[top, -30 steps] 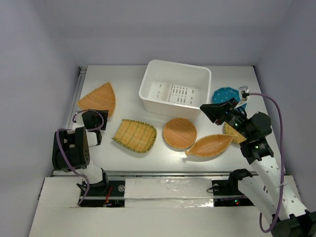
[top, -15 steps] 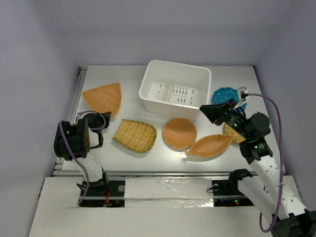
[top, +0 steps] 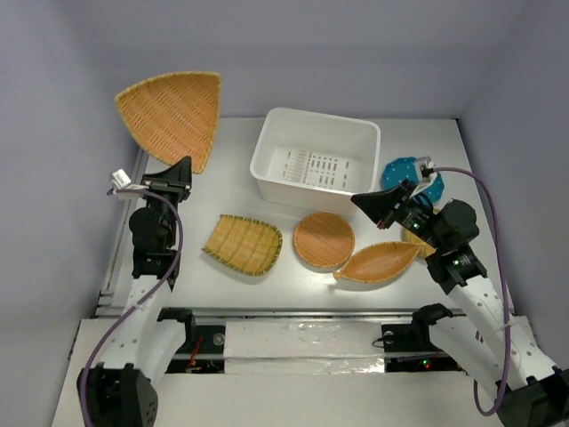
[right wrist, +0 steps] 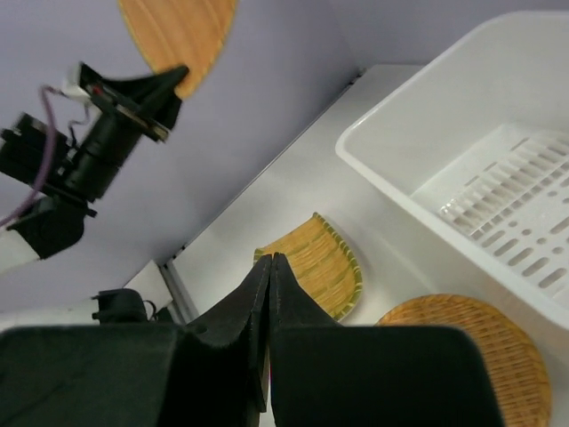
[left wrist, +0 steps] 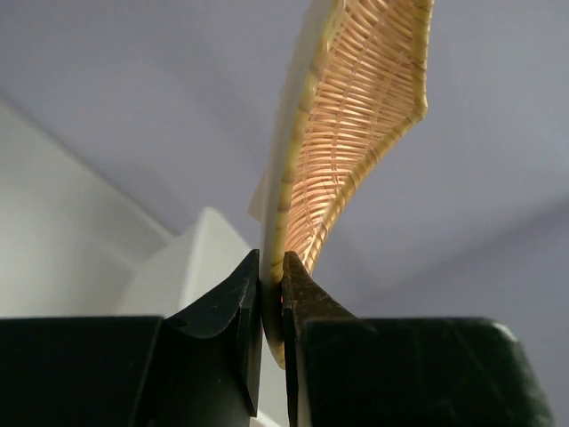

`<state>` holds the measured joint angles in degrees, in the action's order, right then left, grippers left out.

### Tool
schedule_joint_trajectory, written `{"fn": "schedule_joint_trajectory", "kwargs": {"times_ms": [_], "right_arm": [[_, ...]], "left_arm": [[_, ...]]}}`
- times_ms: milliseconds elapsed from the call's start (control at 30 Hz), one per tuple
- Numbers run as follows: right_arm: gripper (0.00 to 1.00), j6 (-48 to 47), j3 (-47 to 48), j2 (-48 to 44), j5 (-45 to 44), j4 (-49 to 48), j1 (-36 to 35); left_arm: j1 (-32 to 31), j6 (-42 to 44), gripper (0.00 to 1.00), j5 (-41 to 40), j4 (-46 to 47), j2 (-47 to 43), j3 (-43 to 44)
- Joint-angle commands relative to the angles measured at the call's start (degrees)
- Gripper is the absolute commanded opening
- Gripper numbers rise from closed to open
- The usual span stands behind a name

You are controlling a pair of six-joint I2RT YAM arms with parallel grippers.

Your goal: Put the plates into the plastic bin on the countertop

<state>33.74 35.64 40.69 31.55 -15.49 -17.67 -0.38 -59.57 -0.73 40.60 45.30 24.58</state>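
Nothing is in the bin yet; its slotted floor is bare. One plate is on its way: the left gripper is clamped tight on the edge of the fan-shaped plate and holds it up off the countertop, tilted, off to the left of the bin and well apart from it. From the wrist, the fingers pinch the woven rim between them.

Five more wait on the surface: the rounded square plate, a round plate, the leaf-shaped plate, the teal plate, and another wicker plate mostly hidden under the right arm. The right gripper hangs near the bin's front right corner, fingers pressed together on nothing.
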Motion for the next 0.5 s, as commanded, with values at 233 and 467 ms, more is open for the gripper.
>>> {"fn": "schedule_joint_trajectory", "kwargs": {"times_ms": [233,467], "right_arm": [[0.00,-3.8,2.0,2.6,-12.3,4.1,-12.6],[0.00,-4.8,1.7,-2.5,-17.8,9.9,-12.6]], "left_arm": [[-15.7,12.0,0.00,13.3,-11.4,16.3,23.7],[-22.0,17.7,0.00,17.9,-21.6,37.4,42.0]]}}
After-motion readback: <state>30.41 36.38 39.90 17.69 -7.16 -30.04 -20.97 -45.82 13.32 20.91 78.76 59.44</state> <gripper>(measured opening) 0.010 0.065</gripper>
